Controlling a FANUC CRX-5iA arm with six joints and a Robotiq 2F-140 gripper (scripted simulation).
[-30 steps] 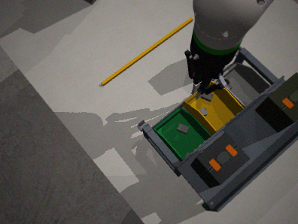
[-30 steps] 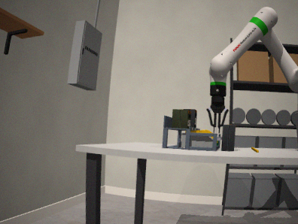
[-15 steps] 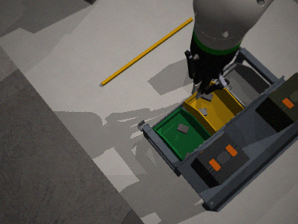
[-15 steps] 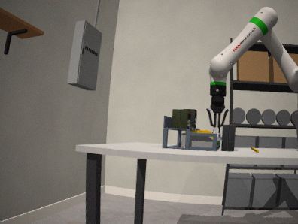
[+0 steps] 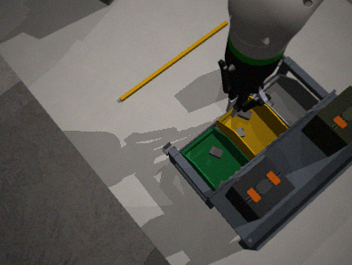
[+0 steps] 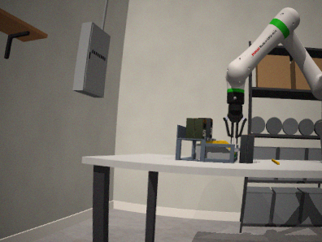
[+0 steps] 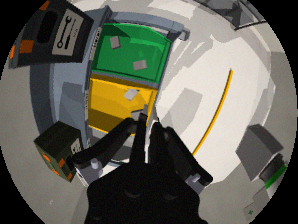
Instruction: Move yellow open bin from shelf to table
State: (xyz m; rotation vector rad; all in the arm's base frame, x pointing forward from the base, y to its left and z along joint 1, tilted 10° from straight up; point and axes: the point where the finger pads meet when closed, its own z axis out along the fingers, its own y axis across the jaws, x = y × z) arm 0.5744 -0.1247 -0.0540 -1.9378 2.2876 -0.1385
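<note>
The yellow open bin (image 5: 254, 129) sits on the lower level of the grey-blue shelf (image 5: 267, 178), beside a green open bin (image 5: 215, 157). Two small grey parts lie in the yellow bin and two in the green one. My gripper (image 5: 242, 108) points down at the yellow bin's open front and is shut on its front rim. In the wrist view the fingertips (image 7: 145, 119) meet on the front wall of the yellow bin (image 7: 120, 99), with the green bin (image 7: 129, 56) beyond. From the side, the gripper (image 6: 234, 140) stands at the shelf's right end (image 6: 205, 148).
Two dark boxes with orange tabs (image 5: 260, 187) (image 5: 333, 121) stand on the shelf's upper level. A long yellow rod (image 5: 173, 62) lies on the table top in front of the shelf. A dark post (image 6: 245, 148) stands right of the shelf.
</note>
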